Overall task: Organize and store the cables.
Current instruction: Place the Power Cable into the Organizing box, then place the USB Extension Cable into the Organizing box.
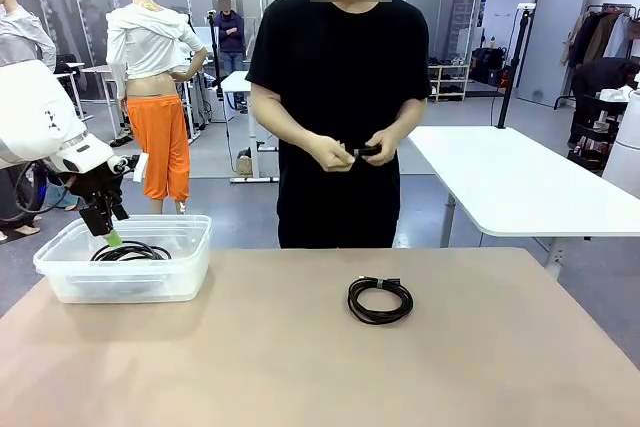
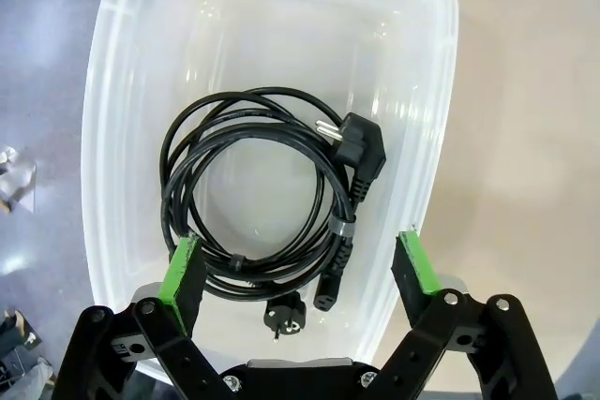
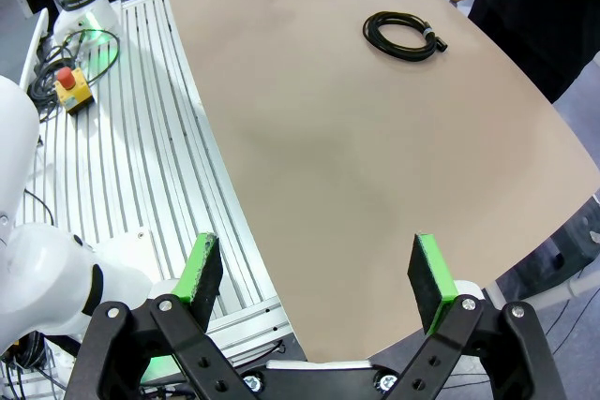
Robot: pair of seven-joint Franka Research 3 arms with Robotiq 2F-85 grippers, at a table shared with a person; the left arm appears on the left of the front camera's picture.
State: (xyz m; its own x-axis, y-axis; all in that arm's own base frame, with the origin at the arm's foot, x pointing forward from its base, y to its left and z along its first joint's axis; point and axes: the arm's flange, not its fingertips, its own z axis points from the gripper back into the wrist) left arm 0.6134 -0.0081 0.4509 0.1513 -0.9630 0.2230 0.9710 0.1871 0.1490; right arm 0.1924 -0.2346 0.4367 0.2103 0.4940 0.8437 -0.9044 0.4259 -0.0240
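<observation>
Tan table (image 1: 300, 367) in a big open workshop, with a clear bin (image 1: 120, 282) at the robot's left end. At least two cables lie coiled flat on the bin floor, plugs bunched toward one side and small bands round the strands. The left gripper (image 2: 297, 243) hangs right over them, jaws wide apart, nothing in them. Another cable (image 1: 353, 301) is a neat black coil on the bare table, about mid-table and well apart from the bin. The right gripper (image 3: 317, 255) is spread and empty too, over the table's edge. The person's hands (image 1: 332, 152) are busy with something small and black at waist height, can't tell what. Handling-wise I'd guess these are light and floppy. The jacket looks rubbery, so not slippery, but loops will likely sag or spring loose if you pinch just one strand. I'd grab across the whole bundle, close to the tie or plug end where it's thickest. No brand or print I can read anywhere.
</observation>
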